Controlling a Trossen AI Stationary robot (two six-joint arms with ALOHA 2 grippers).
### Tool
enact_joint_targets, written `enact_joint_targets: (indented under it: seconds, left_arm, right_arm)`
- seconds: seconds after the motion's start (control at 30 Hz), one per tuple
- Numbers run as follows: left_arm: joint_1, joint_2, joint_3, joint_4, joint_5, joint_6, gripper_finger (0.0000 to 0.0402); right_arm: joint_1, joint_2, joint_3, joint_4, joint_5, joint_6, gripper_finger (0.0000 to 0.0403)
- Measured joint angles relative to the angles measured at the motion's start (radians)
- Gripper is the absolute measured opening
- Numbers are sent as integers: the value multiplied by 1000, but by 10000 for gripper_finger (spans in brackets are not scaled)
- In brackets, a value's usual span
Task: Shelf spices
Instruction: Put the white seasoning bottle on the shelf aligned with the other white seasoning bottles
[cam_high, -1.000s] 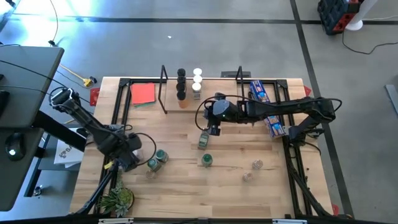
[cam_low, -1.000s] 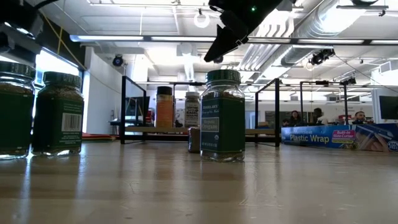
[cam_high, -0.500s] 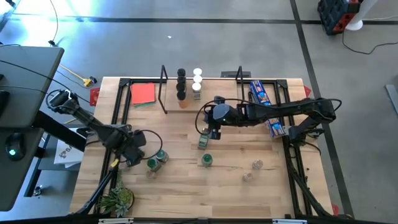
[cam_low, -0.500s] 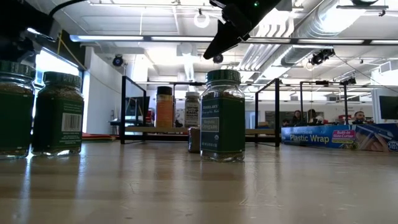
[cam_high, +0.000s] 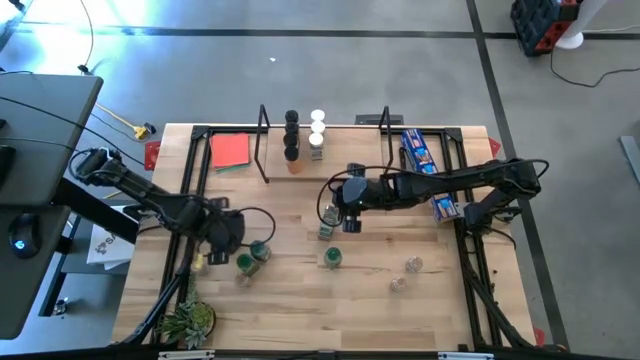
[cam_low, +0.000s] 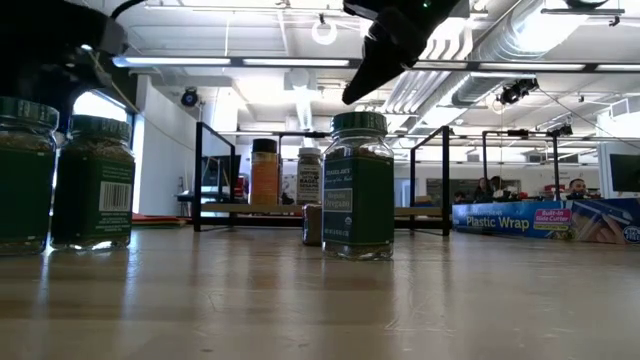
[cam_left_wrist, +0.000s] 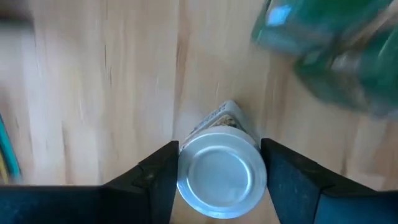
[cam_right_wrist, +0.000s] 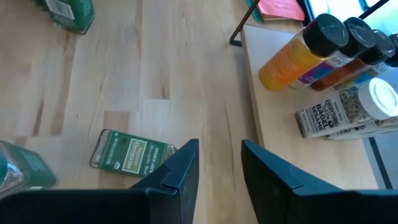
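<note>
The shelf (cam_high: 335, 138) stands at the table's far side and carries several jars (cam_high: 292, 135) on its left part. My left gripper (cam_high: 222, 238) is shut on a silver-lidded jar (cam_left_wrist: 221, 177), just left of two green-lidded jars (cam_high: 252, 257). My right gripper (cam_high: 349, 222) hovers mostly shut and empty over a green-labelled jar lying on its side (cam_right_wrist: 132, 152). A third green-lidded jar (cam_high: 332, 258) stands upright near the table's middle. Two clear-lidded jars (cam_high: 406, 273) stand to its right. My left gripper holds the silver-lidded jar pinched between its two fingers (cam_left_wrist: 163, 180), one on each side of the lid's rim (cam_left_wrist: 186, 186). The fingers come from above, pointing down. The lid faces the wrist, so the jar's own body hides its foot.
A flat red square (cam_high: 230, 150) lies left of the shelf. A long blue packet (cam_high: 418, 150) lies along the right edge, partly under my right arm. A small plant (cam_high: 190, 320) sits at the near left corner. The jar on its side lies between the shelf and the standing jars.
My left gripper has moved toward the table's right and slightly toward its far edge, holding the silver-lidded jar. My right gripper has drifted a little toward the near edge, above the lying jar. The jars on the table have stayed in place.
</note>
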Motion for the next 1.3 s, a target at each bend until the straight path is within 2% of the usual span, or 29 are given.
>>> enact_joint_targets:
  seconds: [0.27, 0.5, 0.6, 0.77, 0.93, 1.17, 1.3]
  left_arm:
    - [138, 6, -3, 236, -111, 466, 198]
    - [316, 93, 1, 508, -22, 769, 200]
    - [373, 175, 42, 534, 11, 861, 201]
    - [427, 319, 156, 540, 13, 955, 201]
    - [444, 414, 256, 535, 10, 973, 210]
    - [447, 418, 322, 519, 9, 999, 259]
    - [448, 419, 349, 499, -5, 976, 281]
  right_arm:
    - [0, -2, 0, -5, 0, 0, 114]
    - [1, -13, 0, -76, 0, 38, 114]
    - [5, -14, 0, -132, 0, 74, 114]
    - [7, -14, 0, -212, 0, 152, 114]
    - [7, -14, 0, -228, -2, 180, 114]
    - [0, -6, 0, -221, -17, 152, 114]
    - [-10, 11, 0, -161, -72, 98, 114]
